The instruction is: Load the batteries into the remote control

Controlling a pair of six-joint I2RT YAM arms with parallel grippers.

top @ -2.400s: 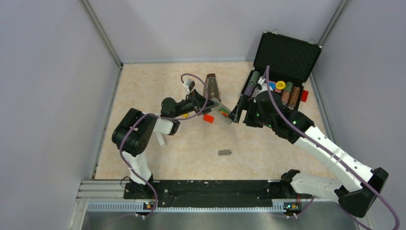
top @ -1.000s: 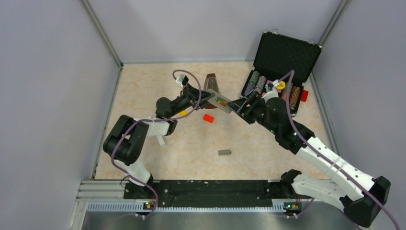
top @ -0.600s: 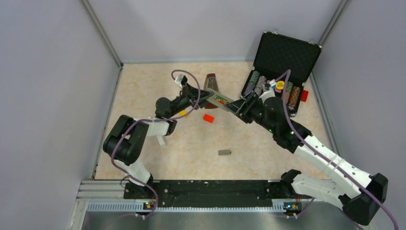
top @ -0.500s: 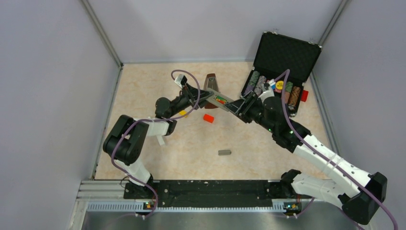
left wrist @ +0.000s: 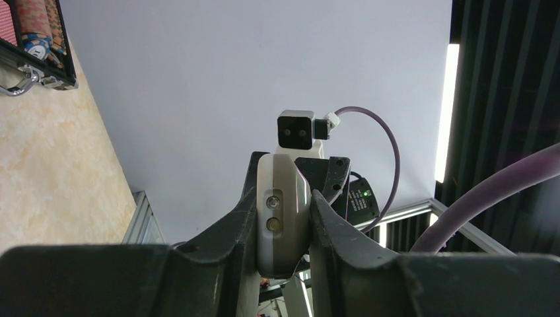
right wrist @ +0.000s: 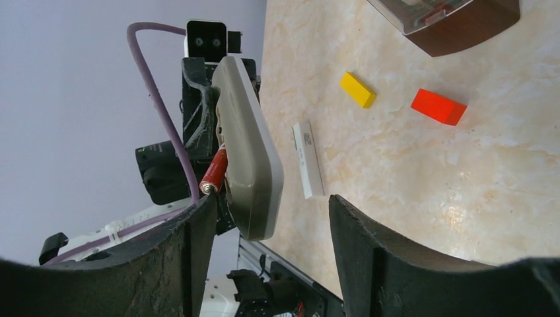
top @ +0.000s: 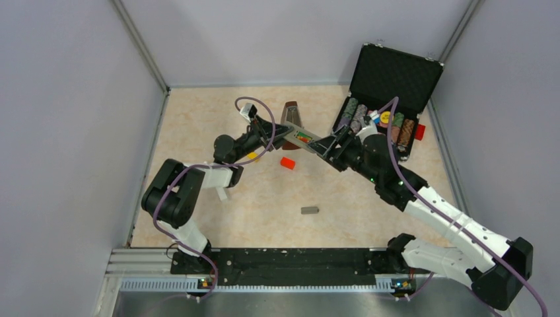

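My left gripper (top: 285,137) is shut on one end of the grey remote control (top: 304,139) and holds it above the floor; the wrist view shows it clamped between both fingers (left wrist: 282,218). Small green and red spots of the batteries show in its recess from above. In the right wrist view the red battery (right wrist: 214,170) sticks out at an angle from the remote (right wrist: 247,152); the green one is hidden there. My right gripper (right wrist: 267,231) is open, its fingers on either side of the remote's free end, the left finger close to the red battery.
The grey cover (top: 310,210) lies on the floor in front. A red block (top: 287,162), a yellow block (top: 253,156) and a white bar (right wrist: 308,159) lie under the arms. A brown object (top: 290,113) stands behind; an open black case (top: 389,82) of chips is at the back right.
My left gripper has lifted the remote up and towards the back. My right gripper has followed and closed in on its free end. Almost nothing moved in the last half second.
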